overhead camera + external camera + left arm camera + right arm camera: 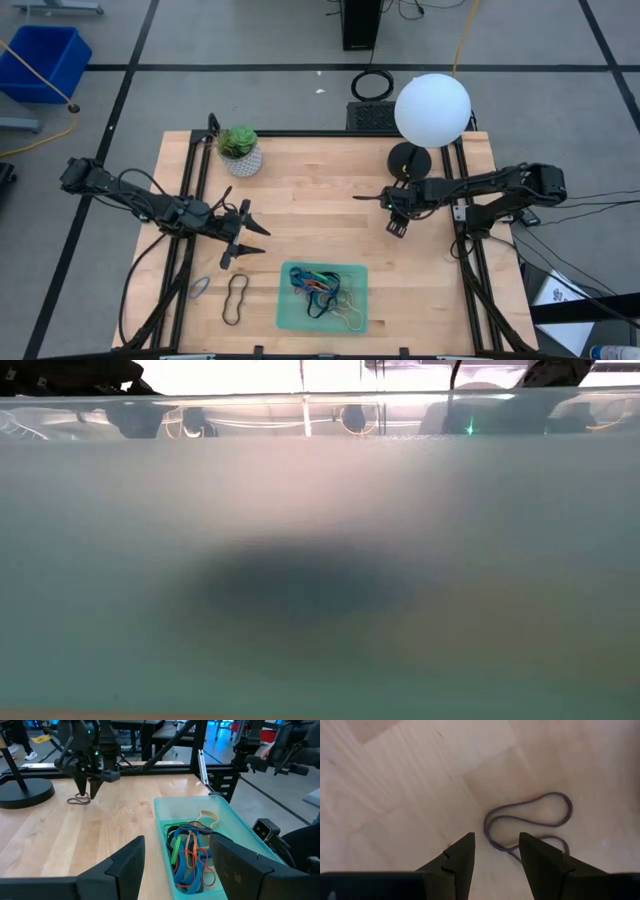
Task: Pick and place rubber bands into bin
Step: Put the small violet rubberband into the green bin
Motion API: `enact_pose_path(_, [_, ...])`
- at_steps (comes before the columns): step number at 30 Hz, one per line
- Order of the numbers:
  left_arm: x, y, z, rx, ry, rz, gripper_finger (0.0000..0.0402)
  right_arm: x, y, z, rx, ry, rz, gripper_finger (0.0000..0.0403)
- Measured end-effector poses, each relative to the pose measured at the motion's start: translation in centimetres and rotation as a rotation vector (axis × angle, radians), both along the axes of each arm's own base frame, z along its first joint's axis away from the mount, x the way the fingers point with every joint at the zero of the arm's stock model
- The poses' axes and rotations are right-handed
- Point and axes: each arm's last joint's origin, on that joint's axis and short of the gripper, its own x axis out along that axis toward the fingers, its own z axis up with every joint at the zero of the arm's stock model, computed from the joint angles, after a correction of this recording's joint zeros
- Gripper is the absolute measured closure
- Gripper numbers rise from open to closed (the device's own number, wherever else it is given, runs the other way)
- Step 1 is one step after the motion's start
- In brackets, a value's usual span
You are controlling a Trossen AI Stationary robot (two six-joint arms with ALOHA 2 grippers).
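Observation:
The green bin (pixel 322 297) sits near the table's front edge and holds several coloured rubber bands (pixel 189 855). Its translucent wall (pixel 320 580) fills the low view. A dark rubber band (pixel 530 822) lies flat on the wood at the right. My right gripper (pixel 496 836) points down just above one end of it, open; I cannot tell whether the tips touch it. A black band (pixel 235 298) and a small blue one (pixel 200 288) lie left of the bin. My left gripper (pixel 255 232) waits open above the table, left of the bin.
A potted plant (pixel 239 148) stands at the far left of the table. A white globe lamp (pixel 432 108) on a black base (pixel 25 790) stands at the far right, close behind my right arm. On the floor beyond are a blue bin (pixel 45 60) and a cable coil (pixel 372 84).

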Motion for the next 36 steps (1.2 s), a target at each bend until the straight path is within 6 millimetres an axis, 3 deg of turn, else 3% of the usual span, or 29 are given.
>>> enact_pose_path(6, [0.0,0.0,-0.1,0.004,0.01,0.0,0.0174,-0.2,-0.2,-0.2,-0.074,0.02,0.008,0.0256])
enact_pose_path(22, [0.0,0.0,-0.2,0.006,0.016,0.0,0.0174,0.1,-0.3,-0.5,-0.08,0.007,0.033,0.0261])
enact_pose_path(36, [0.0,0.0,-0.2,0.008,0.02,0.0,0.0174,-1.5,0.0,-3.0,-0.074,0.001,0.019,0.0261])
